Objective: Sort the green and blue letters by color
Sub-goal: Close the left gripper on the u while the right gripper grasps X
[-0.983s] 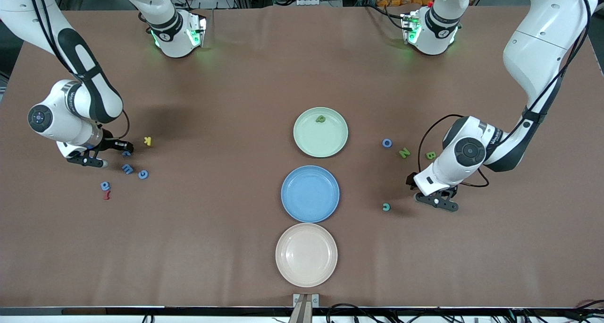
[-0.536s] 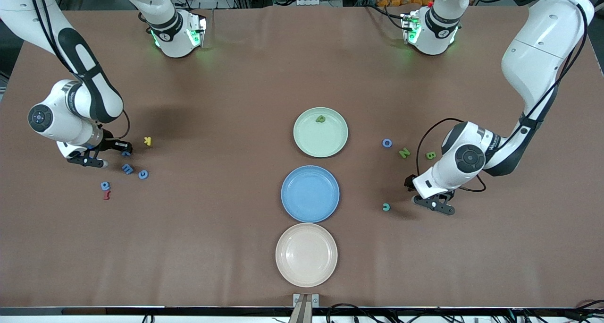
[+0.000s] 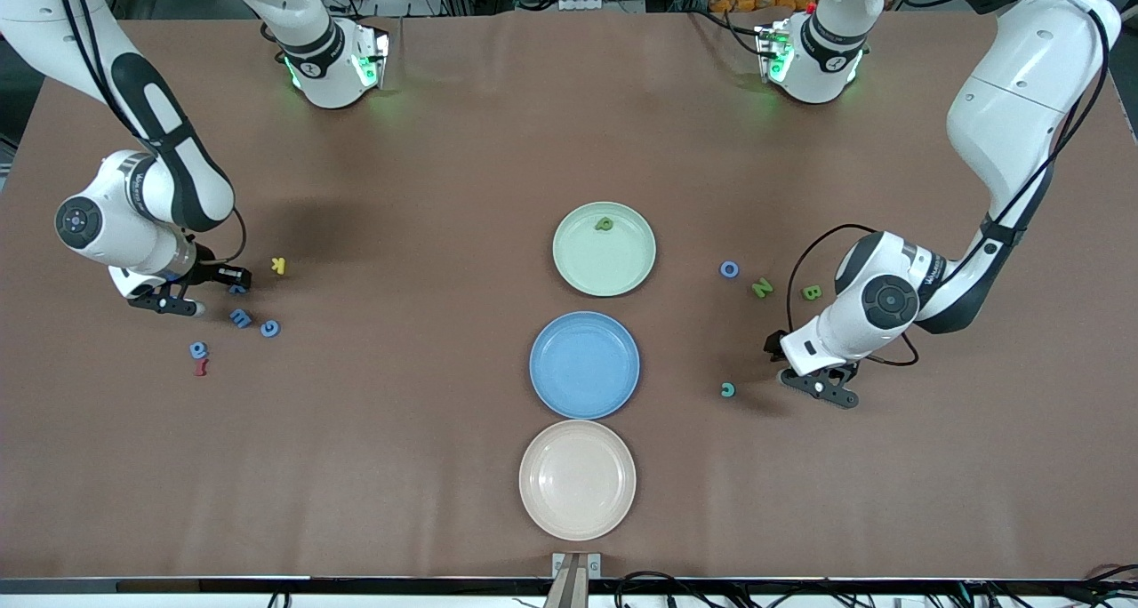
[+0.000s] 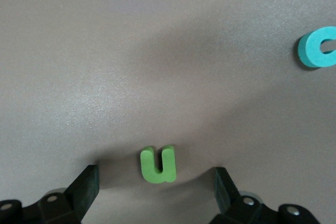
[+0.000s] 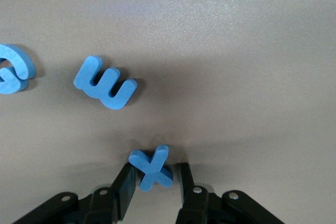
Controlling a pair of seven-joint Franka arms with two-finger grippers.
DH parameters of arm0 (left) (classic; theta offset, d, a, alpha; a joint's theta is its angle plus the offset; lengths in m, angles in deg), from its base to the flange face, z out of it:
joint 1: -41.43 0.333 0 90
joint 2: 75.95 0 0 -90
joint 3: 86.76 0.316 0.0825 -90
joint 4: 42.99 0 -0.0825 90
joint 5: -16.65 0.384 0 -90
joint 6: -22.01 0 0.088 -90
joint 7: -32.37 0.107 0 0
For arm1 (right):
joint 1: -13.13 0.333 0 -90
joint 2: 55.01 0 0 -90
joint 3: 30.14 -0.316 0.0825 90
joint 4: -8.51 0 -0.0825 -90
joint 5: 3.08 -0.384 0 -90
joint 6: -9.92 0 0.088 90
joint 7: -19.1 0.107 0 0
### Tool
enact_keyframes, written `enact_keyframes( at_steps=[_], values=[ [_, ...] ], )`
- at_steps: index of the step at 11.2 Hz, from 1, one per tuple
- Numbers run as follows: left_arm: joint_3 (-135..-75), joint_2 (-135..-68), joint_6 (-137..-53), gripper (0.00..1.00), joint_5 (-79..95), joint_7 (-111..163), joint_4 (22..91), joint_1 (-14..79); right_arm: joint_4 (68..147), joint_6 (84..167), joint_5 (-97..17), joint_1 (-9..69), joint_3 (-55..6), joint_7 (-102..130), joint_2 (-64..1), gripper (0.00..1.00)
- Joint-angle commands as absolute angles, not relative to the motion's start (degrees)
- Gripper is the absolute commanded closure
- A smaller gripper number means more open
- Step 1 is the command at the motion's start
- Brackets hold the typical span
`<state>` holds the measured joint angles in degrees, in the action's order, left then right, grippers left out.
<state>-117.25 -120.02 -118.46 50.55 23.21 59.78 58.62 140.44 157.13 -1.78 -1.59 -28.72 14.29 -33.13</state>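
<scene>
Right gripper (image 5: 152, 179): low at the worktop near the right arm's end; jaws drawn in against a blue X (image 5: 151, 166), one on each flank. Grip looks made, or all but made.
Since a second ago: the right arm has barely shifted in the front view; judged to have been closing on the X rather than travelling.
Left gripper (image 4: 157, 187): low over the worktop toward the left arm's end; jaws wide apart, straddling a green U (image 4: 158, 164) that lies flat between them, touching neither.
Since a second ago: the left arm has eased toward the front edge and settled over the U. The U does not show in the front view, hidden under the gripper.
Blue letters: an E-like piece (image 5: 105, 84) and a G (image 5: 13, 69) lie near the X; one more (image 3: 198, 349) sits nearer the front edge, beside a dark red letter (image 3: 201, 368). A blue ring (image 3: 729, 269) lies toward the left arm's end.
Green letters: N (image 3: 762, 288) and B (image 3: 811, 293) beside that ring; one letter (image 3: 605, 224) already on the green plate (image 3: 578, 252).
Teal C (image 3: 727, 389): near the left gripper, colour between the two classes.
Yellow K (image 3: 278, 266): close by the right gripper.
Blue plate (image 3: 560, 386): holds nothing yet.
Meaning: both arms stand at the pick stage; next likely X to the blue plate, U to the green. Most letters remain unsorted.
</scene>
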Motion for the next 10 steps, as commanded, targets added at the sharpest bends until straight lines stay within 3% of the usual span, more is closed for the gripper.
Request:
enact_keyframes(
  at_steps=[1,5,10],
  values=[
    [-117.53,-120.25,-117.65,0.99,45.67,23.15,58.87,58.75,139.38,162.06,-1.85,-1.28,-29.53,15.23,-29.52,0.6],
    [-117.53,-120.16,-117.65,1.0,45.39,20.59,59.05,58.04,139.03,162.06,-1.85,-0.93,-29.53,15.23,-29.61,0.79],
    [-117.7,-118.15,-115.29,1.0,45.92,19.72,58.96,57.25,136.66,159.96,-1.76,-0.67,-29.53,15.14,-30.66,0.83]
  ],
)
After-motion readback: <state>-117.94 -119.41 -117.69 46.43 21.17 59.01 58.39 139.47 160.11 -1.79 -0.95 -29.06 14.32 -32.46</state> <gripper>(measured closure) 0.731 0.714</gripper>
